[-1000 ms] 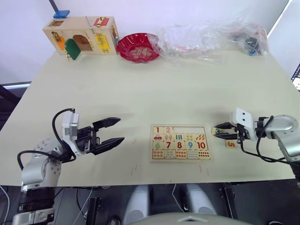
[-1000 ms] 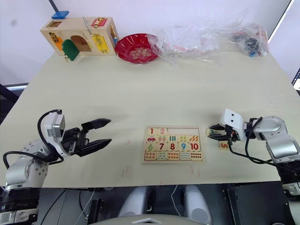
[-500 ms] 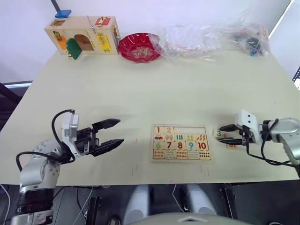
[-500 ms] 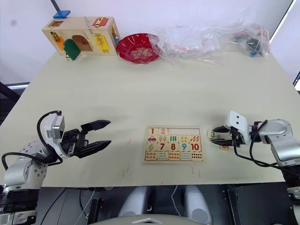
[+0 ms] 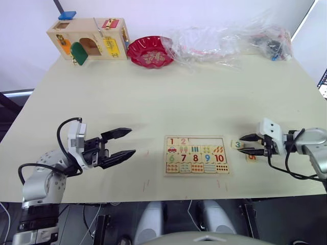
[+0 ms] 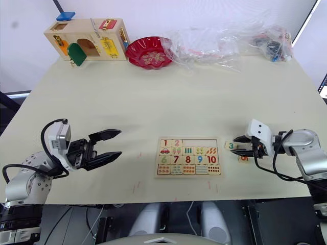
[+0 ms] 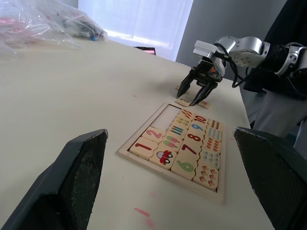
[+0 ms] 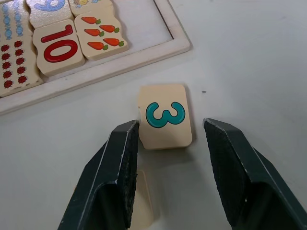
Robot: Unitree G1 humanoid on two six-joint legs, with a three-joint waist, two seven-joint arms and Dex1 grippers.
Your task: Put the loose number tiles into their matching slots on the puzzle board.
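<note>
Straddling the teal 3 tile (image 8: 165,116) with the right gripper (image 5: 247,144), jaws apart, one finger either side and not yet pinching — tile flat on the table (image 5: 153,97) just right of the puzzle board (image 5: 196,155). Lying close beside it, partly under the near finger, a second loose tile (image 5: 251,157) with an orange digit, probably the 5. Sitting already in the board's top row at its left end, the 1 tile (image 5: 171,141) and 2 tile (image 5: 183,141); running right of them, the empty slots (image 5: 206,141) as a pale recessed strip. Filling the lower rows, picture tiles, numbers 6 to 10 and dot tiles.

Hovering well left of the board, the left gripper (image 5: 116,144), jaws wide apart, holding nothing.

Judging by look: small, thin, stiff wood, very light, smooth-faced — likely to skate on the table or flip if pinched off-centre. Best taken across two opposite straight edges near the middle, fingertips low against the table, gentle squeeze, then lifted level. Worth keeping clear of the neighbouring tile so as not to drag it along. Needs squaring to the recess next to the 2 before lowering, since a snug shallow slot leaves little room for a tilted tile.

Standing far across the table, a wooden latch box (image 5: 88,39), a red bowl (image 5: 150,51) and clear plastic bags (image 5: 230,41).
</note>
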